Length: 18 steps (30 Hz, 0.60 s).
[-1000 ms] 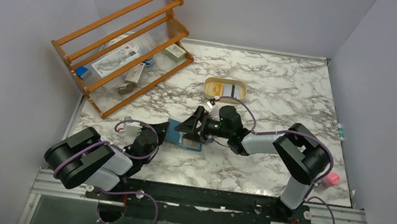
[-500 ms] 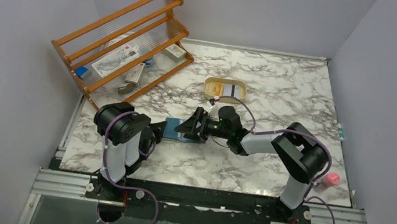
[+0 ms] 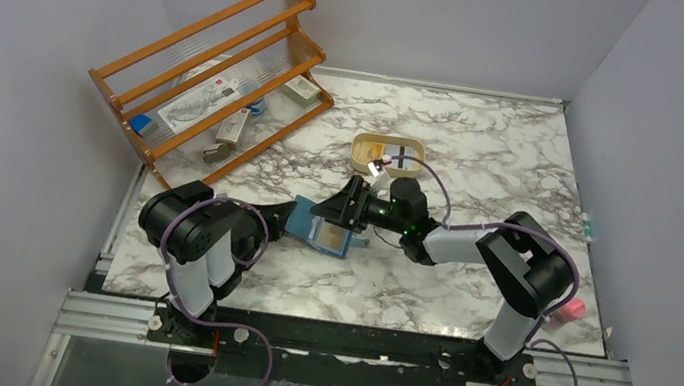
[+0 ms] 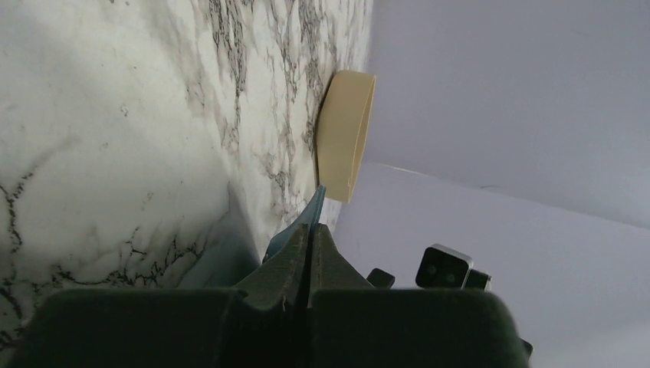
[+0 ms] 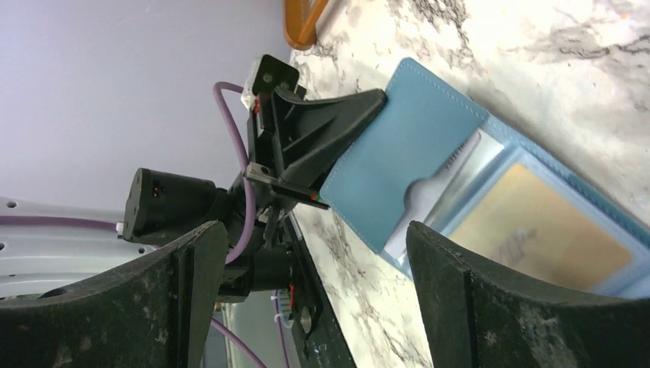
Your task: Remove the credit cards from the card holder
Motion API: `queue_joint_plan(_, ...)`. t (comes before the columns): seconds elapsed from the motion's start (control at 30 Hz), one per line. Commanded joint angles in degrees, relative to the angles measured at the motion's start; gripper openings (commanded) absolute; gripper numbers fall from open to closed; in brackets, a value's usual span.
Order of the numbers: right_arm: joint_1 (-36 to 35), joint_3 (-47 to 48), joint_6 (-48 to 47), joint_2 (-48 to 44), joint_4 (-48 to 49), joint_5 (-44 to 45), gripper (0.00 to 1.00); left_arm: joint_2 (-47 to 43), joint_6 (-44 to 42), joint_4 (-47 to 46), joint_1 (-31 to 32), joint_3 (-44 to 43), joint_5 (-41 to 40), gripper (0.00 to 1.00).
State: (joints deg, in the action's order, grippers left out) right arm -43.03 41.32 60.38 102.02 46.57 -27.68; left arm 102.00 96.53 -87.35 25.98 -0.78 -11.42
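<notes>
The teal-blue card holder [image 3: 330, 234] is held open just above the marble table. My left gripper [image 3: 292, 216] is shut on its left flap; in the left wrist view [image 4: 310, 238] the thin teal edge [image 4: 316, 203] sticks out between the closed fingers. My right gripper [image 3: 342, 207] hovers open and empty just over the holder. In the right wrist view [image 5: 314, 291] the flap [image 5: 398, 153] and a yellowish credit card [image 5: 536, 230] behind a clear slot show. A yellow card [image 3: 376, 149] and a dark-striped card [image 3: 404, 157] lie in the cream tray [image 3: 389, 140].
A wooden rack [image 3: 223, 75] with white packets and small items stands at the back left. A pink object [image 3: 571, 307] sits at the table's right edge. Grey walls close in the table on three sides.
My left gripper has turned a little and still holds the holder's flap. The holder has shifted slightly right. My right gripper has moved a little toward the back of the table above it.
</notes>
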Motion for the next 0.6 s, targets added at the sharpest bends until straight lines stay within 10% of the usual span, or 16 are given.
queue_joint_plan(0.0,-0.2,1.6,0.2,2.4,6.0,0.9,0.92,-1.3,3.3,-15.3,0.0,2.5,3.2,0.0)
queue_joint_plan(0.57,-0.2,1.6,4.1,6.7,13.9,1.6,0.91,-7.2,8.2,-15.2,1.1,1.0,1.8,0.0)
